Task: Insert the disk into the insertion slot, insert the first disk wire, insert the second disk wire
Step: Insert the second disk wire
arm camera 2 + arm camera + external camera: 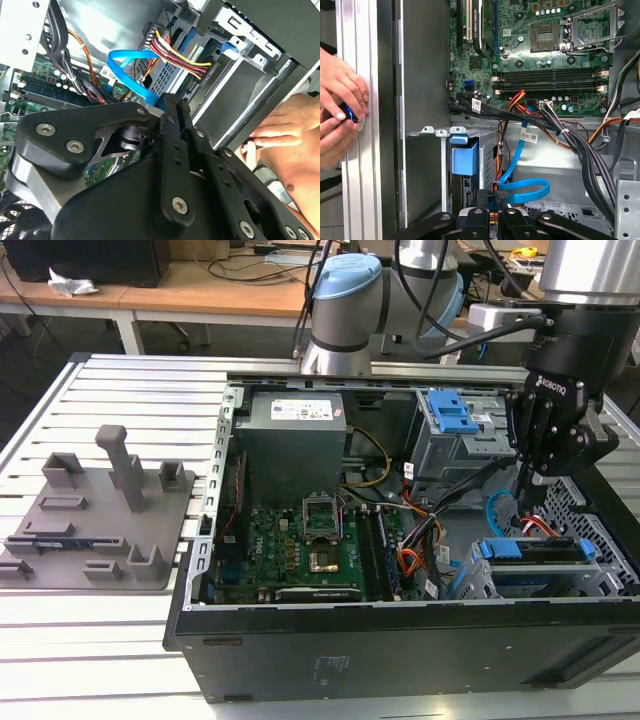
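Disk point(535, 550) already seated in the insertion slot point(480, 585), wiring stage reached
Blue cable point(522, 187) looks pinched at its black plug between the nearly closed fingers of the gripper point(496, 200), held just above the drive's end; red-yellow power lead point(180, 57) seems plugged in, though that can't be confirmed

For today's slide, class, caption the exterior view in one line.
Robot claw lowered into the open computer case, above the blue-framed disk seated in its slot.

The exterior view looks down from the front; both wrist views peer closely inside the computer case point(400, 640).
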Robot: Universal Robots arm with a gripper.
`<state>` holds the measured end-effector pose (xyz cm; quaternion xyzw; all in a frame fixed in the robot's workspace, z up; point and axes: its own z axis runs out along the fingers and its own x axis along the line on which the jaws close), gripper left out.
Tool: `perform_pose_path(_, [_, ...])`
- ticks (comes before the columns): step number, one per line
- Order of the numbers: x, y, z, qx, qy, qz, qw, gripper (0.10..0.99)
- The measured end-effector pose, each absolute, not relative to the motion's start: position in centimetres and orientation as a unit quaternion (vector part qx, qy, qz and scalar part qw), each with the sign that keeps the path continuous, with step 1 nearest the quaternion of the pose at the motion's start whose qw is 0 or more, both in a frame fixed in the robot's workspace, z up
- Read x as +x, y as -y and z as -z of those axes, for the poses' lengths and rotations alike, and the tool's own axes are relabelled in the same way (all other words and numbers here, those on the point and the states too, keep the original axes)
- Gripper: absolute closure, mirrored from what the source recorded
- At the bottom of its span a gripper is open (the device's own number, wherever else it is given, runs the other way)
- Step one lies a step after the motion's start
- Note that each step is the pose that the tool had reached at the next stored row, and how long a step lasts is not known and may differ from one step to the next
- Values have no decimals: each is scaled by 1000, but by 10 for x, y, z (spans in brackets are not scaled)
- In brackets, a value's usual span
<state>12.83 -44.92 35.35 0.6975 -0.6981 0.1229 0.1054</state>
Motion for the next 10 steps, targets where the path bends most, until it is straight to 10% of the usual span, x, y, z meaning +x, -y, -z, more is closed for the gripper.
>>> perform_pose_path(10, [139,459,-353,697,704,-102,86,925])
